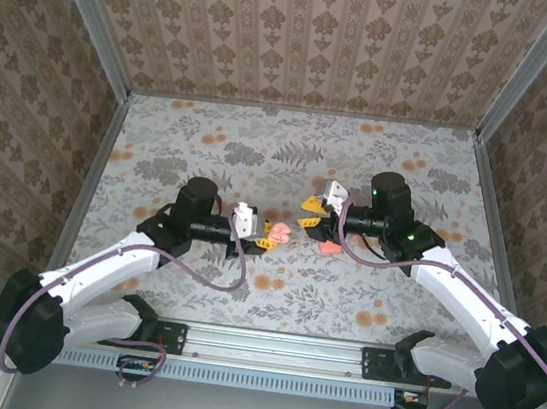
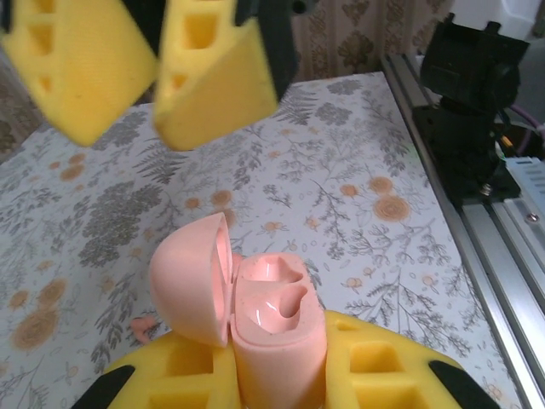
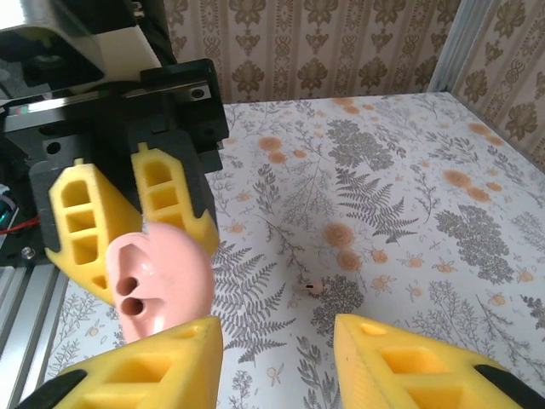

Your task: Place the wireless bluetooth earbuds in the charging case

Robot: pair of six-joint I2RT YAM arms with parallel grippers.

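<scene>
My left gripper (image 2: 281, 375) is shut on the pink charging case (image 2: 277, 332), holding it upright between the yellow fingers (image 2: 387, 371). The lid (image 2: 192, 277) stands open to the left and both sockets look empty. One earbud (image 3: 313, 288), a tiny salmon-pink nub, lies on the floral table; the left wrist view also has this earbud (image 2: 143, 325), just left of the case. My right gripper (image 3: 272, 341) is open with nothing between its fingers, facing the case (image 3: 162, 285) and hanging above the earbud. From above, the two grippers (image 1: 261, 235) (image 1: 310, 214) nearly meet at mid-table.
A larger pink piece (image 1: 328, 246) lies on the table under the right arm's wrist. Metal rails (image 1: 285, 345) run along the near edge with both arm bases. Patterned walls (image 1: 315, 39) enclose the table on three sides.
</scene>
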